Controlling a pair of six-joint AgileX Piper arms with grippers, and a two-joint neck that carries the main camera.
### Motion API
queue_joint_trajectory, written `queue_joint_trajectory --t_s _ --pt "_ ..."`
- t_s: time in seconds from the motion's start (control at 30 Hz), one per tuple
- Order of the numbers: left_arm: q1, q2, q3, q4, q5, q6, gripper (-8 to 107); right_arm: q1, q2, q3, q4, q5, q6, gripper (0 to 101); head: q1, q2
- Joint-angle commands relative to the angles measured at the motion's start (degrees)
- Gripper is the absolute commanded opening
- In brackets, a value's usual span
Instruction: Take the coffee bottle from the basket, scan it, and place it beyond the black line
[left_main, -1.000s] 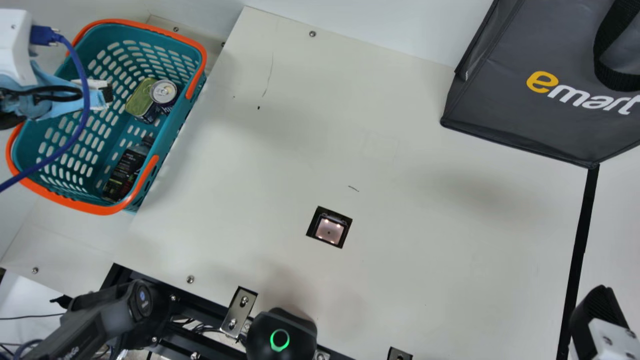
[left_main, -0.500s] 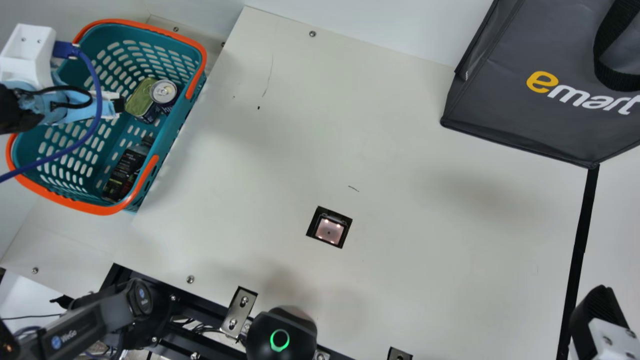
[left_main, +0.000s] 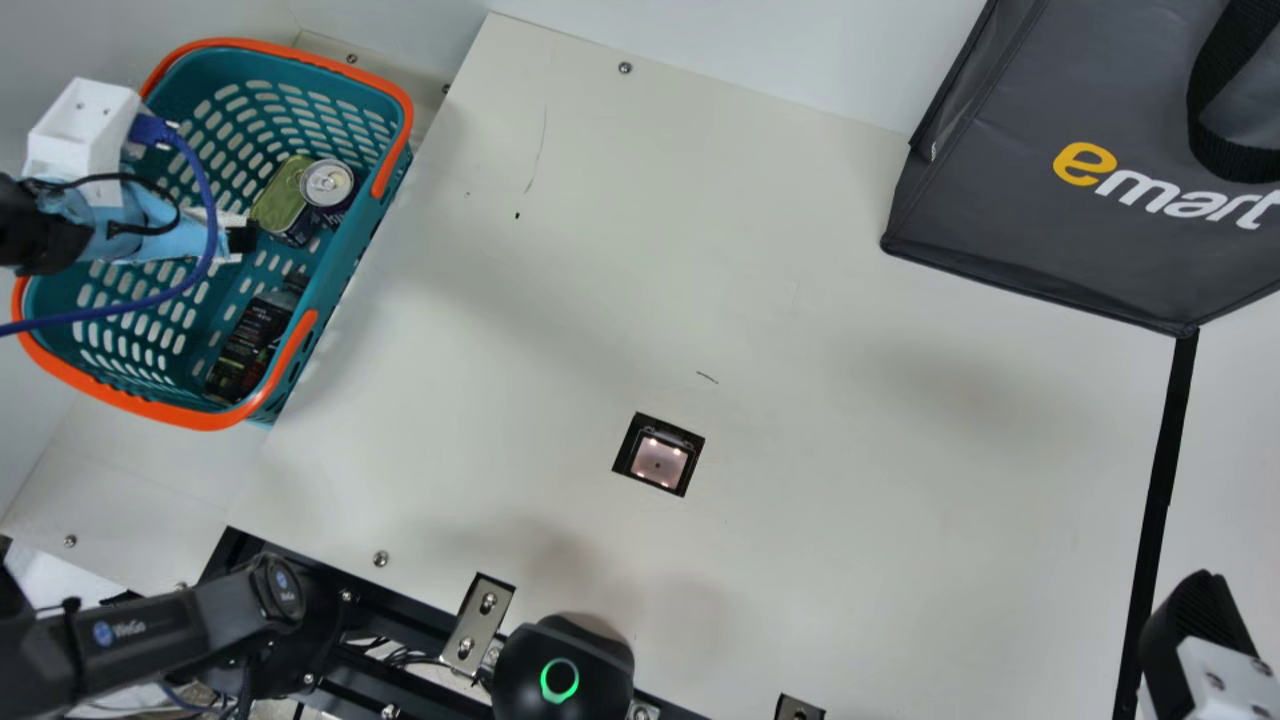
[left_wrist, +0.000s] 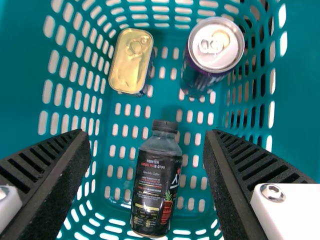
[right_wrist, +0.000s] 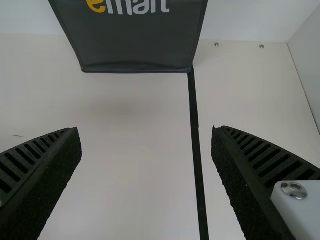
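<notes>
Left wrist view | left claw (left_wrist: 147, 134), the nearer: fingers apart, above basket (left_wrist: 25, 100) middle | bottle (left_wrist: 156, 187): lying at basket's arm-side end, long axis crossing the closing direction | probable approach: downward, toward that end

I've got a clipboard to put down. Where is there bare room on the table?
Bare tabletop lies between the basket and the scanner window, and again from the scanner window towards the black line. The basket is crowded: bottle, tin and can, with the left gripper over it.
</notes>
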Motion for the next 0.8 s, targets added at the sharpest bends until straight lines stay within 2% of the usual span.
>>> queue_joint_trajectory --t_s 0.0,0.33,0.77 --pt "0.5 1.2 -0.1 -0.4 0.2 3.6 90 0.0 0.0 0.0 0.0 0.0 0.0 91 -1.0 0.1" --pt "1.1 6.2 -0.2 -0.5 -0.3 9.1 90 0.0 0.0 0.0 0.0 0.0 0.0 91 -1.0 0.1" --pt "-1.3 10.0 1.5 2.4 -3.5 8.4 90 0.0 0.0 0.0 0.0 0.0 0.0 91 -1.0 0.1"
